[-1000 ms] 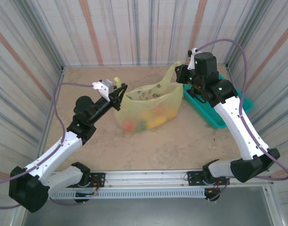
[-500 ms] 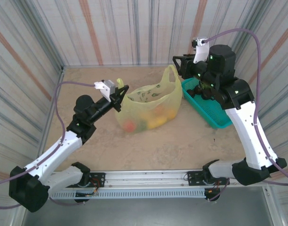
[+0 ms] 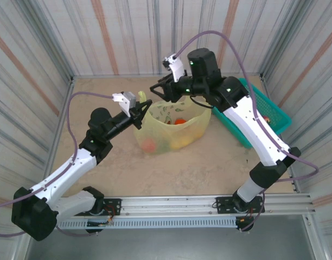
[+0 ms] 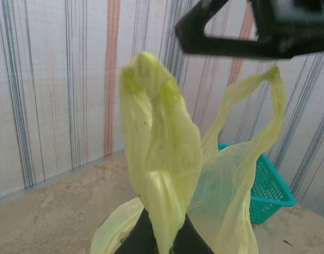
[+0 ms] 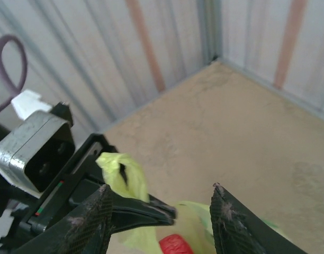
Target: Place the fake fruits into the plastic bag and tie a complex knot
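Observation:
The plastic bag stands in the middle of the table, pale yellow-green, with its mouth open. Several fake fruits lie inside: a red one, an orange one and a yellow one. My left gripper is shut on the bag's left handle, which rises bunched from between its fingers. The bag's other handle loop stands free. My right gripper hangs open just above and behind the left one. In the right wrist view, between its fingertips, lie the pinched handle and a red fruit.
A teal mesh basket sits against the right wall, with a red fruit in it. Striped walls close the table on three sides. Bare table shows in front of the bag and at the far left.
The right arm has swung left from over the basket, across the bag, to just above the left gripper, and its jaws have opened wider. The left gripper has kept the handle.

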